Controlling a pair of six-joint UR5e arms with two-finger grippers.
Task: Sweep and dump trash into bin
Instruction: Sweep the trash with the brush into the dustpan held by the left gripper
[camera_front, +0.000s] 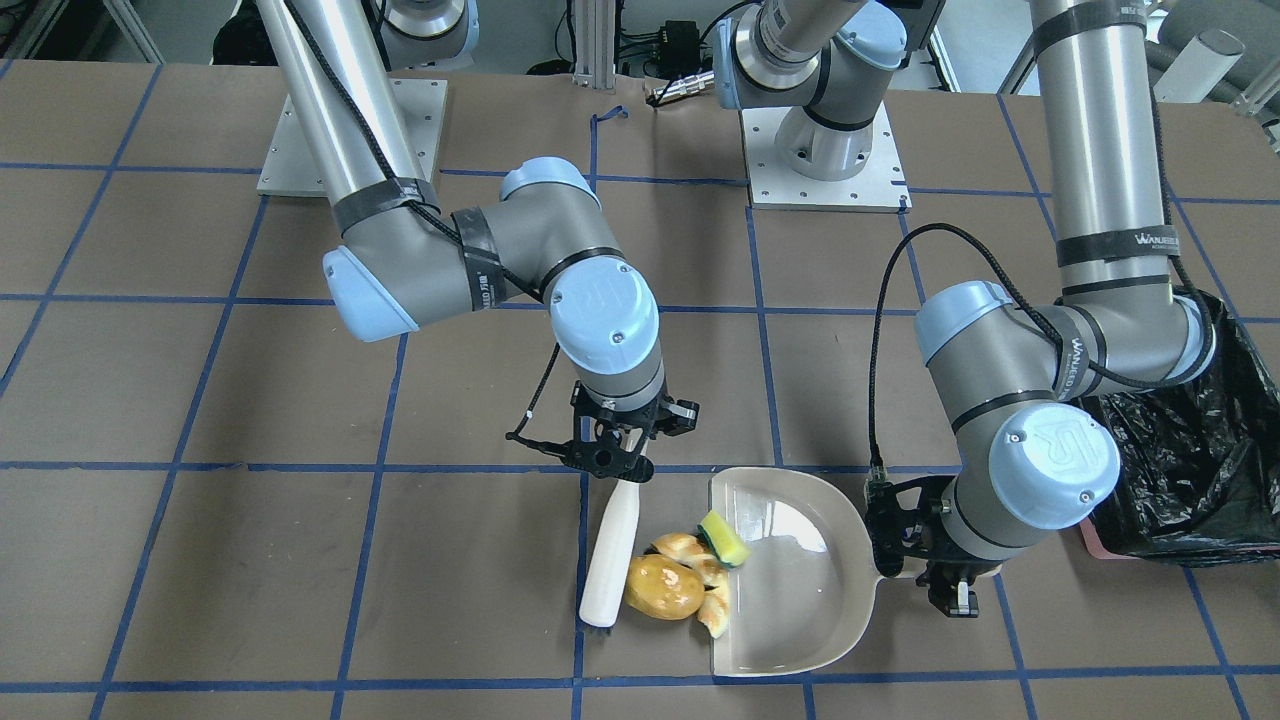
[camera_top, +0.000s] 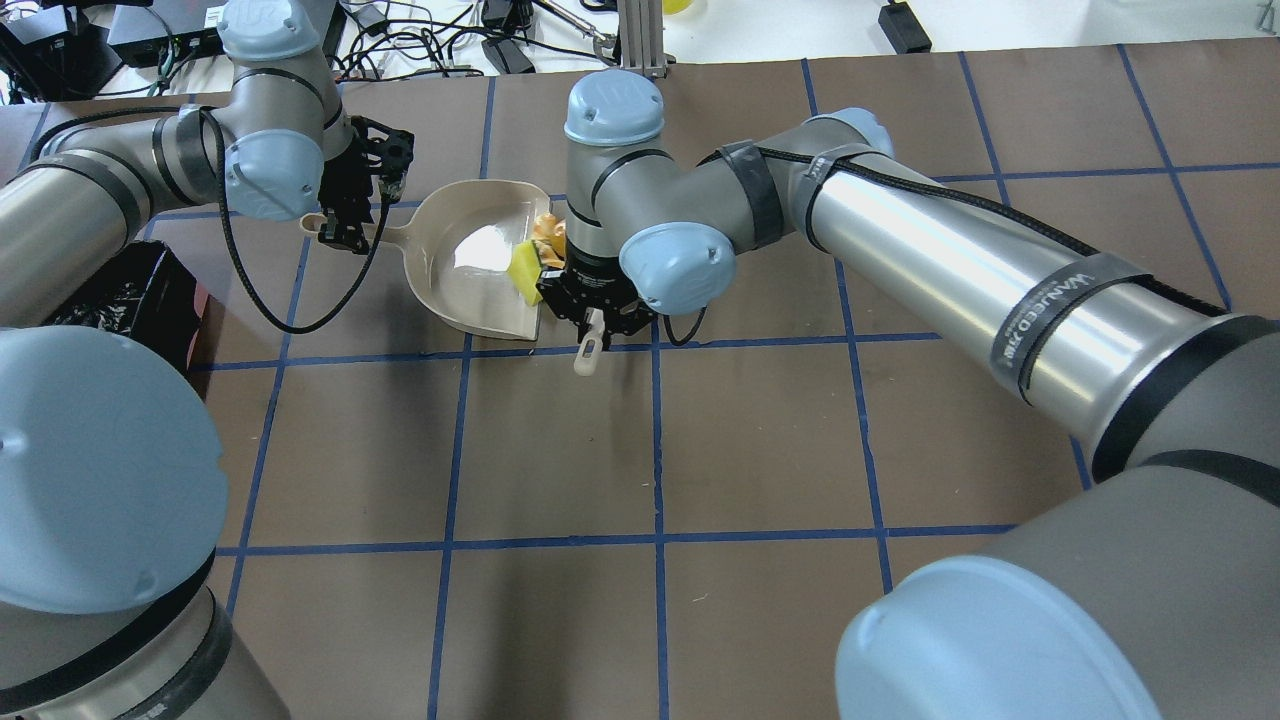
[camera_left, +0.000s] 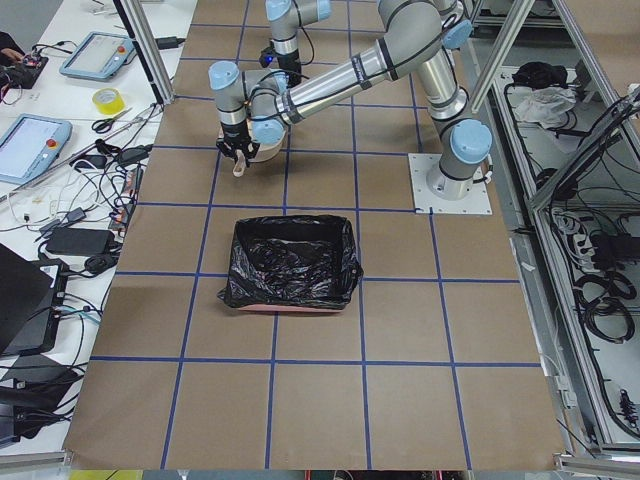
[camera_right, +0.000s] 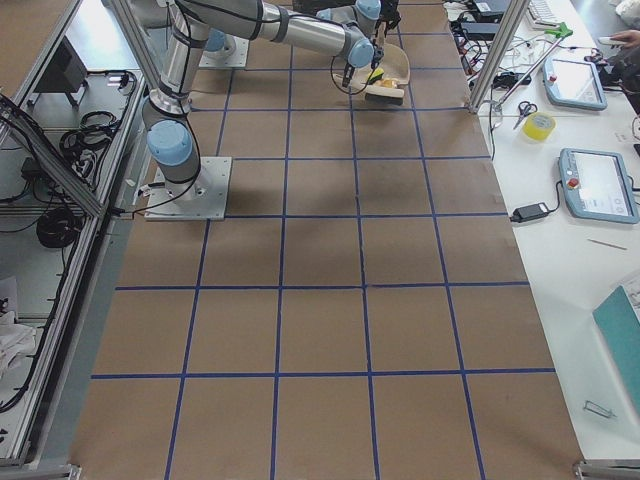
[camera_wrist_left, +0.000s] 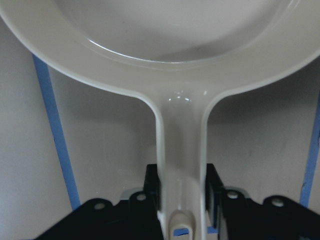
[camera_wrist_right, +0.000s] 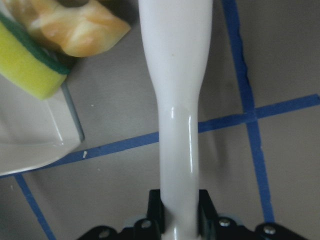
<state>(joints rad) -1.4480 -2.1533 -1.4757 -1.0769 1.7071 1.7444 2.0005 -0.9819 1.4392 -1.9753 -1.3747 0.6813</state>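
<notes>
Trash (camera_front: 685, 580), three pieces: one lump (camera_front: 663, 587), one curved bread roll, one sponge (camera_front: 724, 538). Lies on the surface bunched at the pan's (camera_front: 790, 590) open lip, sponge touching the rim. Leftmost in the front view, holds the one brush (camera_front: 610, 555) by its handle in the closed right end effector (camera_front: 615, 455), bristles down behind the pile, seemingly to push it in. Braces the one pan flat, left end effector (camera_front: 915, 565) clamped on its handle. Keeps one bin (camera_front: 1190, 470) at far right, near for dumping.
</notes>
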